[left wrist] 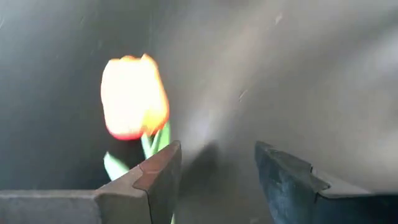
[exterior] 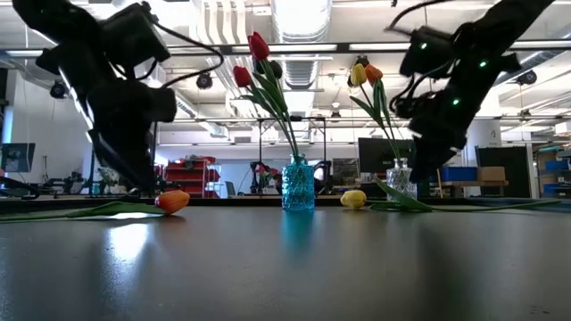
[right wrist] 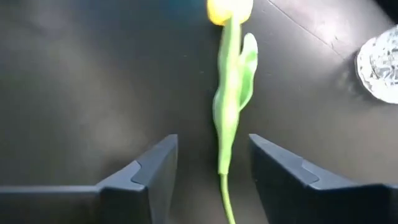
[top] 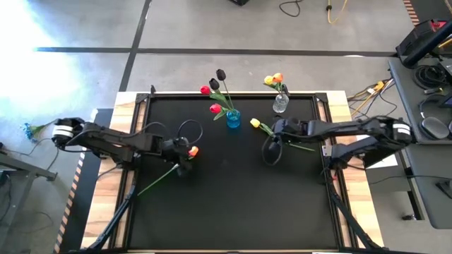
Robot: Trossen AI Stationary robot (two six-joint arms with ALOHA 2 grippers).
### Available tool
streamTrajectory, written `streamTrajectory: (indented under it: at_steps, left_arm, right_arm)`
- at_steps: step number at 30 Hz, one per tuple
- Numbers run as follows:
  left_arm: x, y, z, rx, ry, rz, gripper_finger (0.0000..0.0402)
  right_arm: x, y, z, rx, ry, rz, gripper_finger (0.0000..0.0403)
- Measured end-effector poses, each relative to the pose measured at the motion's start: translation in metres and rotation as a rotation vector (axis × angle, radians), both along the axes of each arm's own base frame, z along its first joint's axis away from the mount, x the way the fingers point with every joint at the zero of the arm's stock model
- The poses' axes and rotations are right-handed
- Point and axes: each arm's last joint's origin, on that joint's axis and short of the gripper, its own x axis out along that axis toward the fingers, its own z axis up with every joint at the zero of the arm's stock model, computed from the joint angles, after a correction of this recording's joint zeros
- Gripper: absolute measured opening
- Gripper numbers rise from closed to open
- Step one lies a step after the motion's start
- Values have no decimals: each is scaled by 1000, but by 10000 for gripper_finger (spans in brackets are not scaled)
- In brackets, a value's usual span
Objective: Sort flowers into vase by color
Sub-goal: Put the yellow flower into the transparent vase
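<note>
- The left hand [top: 185,156] sits low over the black counter [top: 226,204], its two dark fingers spread apart with nothing between them; the wrist view shows bare mat in the gap.
- Just beside one finger [left wrist: 158,177] lies the orange-and-yellow artificial tulip [left wrist: 134,96], head just past the fingertip, its thin green stem [top: 157,179] trailing back over the mat towards the near left edge.
- The right hand [right wrist: 211,165] is also parted and empty, fingers either side of the green stem [right wrist: 227,124] of a yellow artificial tulip [top: 256,124] lying flat, not yet pinched.
- Farther out, the blue textured glass vase [top: 233,118] holds red and near-black tulips [top: 215,85]; the clear glass vase [top: 280,104] holds yellow and orange ones [top: 272,80] and stands close to the right arm.
- Risks, as I judge them:
  - The left fingers straddle no stem, so closing here would likely catch nothing or nudge the orange head sideways.
  - On the right, the stem is thin and flat on the mat; closing too high could miss it, too low could scrape the counter.
  - Lifting a long stem near the clear vase could sweep it or its flowers over.
  - Either flower could end in the wrong vase; both look suited to the clear one.
</note>
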Motion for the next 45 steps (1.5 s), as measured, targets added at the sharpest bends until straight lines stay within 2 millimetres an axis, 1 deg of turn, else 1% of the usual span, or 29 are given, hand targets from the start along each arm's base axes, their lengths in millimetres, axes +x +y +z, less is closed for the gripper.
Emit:
streamTrajectory:
  at_steps: [4,7,11,14,17,20,22,25,28,31,33,36,39,42,45]
  left_arm:
    - [-2,0,0,22,-101,-30,188]
    - [-7,0,-3,29,-173,-36,188]
    - [-14,0,-8,27,-280,-38,188]
    - [-19,0,-12,28,-363,-36,188]
    - [-24,0,-16,23,-414,-24,188]
    - [-27,0,-19,20,-425,-18,187]
    - [-28,0,-19,22,-430,-16,187]
    - [-28,0,-19,27,-433,-20,187]
    - [-28,0,-19,30,-439,-23,187]
    - [-28,0,-19,30,-438,-23,187]
    - [-28,0,-19,41,-437,-24,187]
    - [-28,1,-18,64,-436,-20,187]
    - [-28,1,-18,69,-439,-24,187]
    - [-28,1,-18,69,-441,-23,187]
    - [-28,1,-18,69,-443,-23,187]
  right_arm:
    - [9,-12,-10,24,21,-30,193]
    - [16,-21,-20,78,11,-24,183]
    - [21,-35,-29,97,46,-58,160]
    - [24,-43,-33,101,67,-71,134]
    - [26,-48,-34,112,87,-73,99]
    - [27,-51,-31,125,104,-69,56]
    - [27,-50,-26,129,96,-54,26]
    - [29,-47,-6,100,42,-24,16]
    - [28,-39,19,63,-37,6,14]
    - [26,-27,54,-1,-190,49,14]
    - [21,-18,75,-55,-288,73,13]
    - [13,-6,108,-196,-454,78,13]
    - [1,5,137,-383,-591,27,13]
    - [-8,10,160,-579,-673,-78,13]
    - [-13,10,178,-740,-744,-161,13]
